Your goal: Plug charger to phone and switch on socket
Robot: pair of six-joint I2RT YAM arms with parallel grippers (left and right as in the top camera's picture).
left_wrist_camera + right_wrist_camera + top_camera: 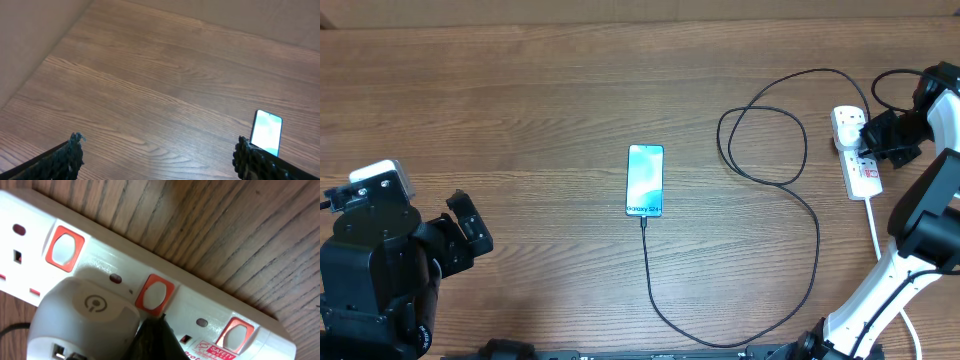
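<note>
The phone (645, 180) lies flat mid-table with its blue-cyan screen lit; it also shows at the right of the left wrist view (267, 131). The charger, a thin black cable (817, 240), runs from the phone's near end, loops right and climbs to the socket (865, 172), a white strip at the right edge. In the right wrist view a white adapter (85, 315) sits in the socket (210, 305). My right gripper (159, 323) is shut, its tip touching the strip just below the middle red-framed switch (155, 294). My left gripper (159, 152) hangs open over bare wood, left of the phone.
Two more red-framed switches (65, 248) (239, 334) flank the middle one. The socket's thick white cord (873, 232) runs toward the near edge beside the right arm's base. A pale wall borders the table's far edge (250, 15).
</note>
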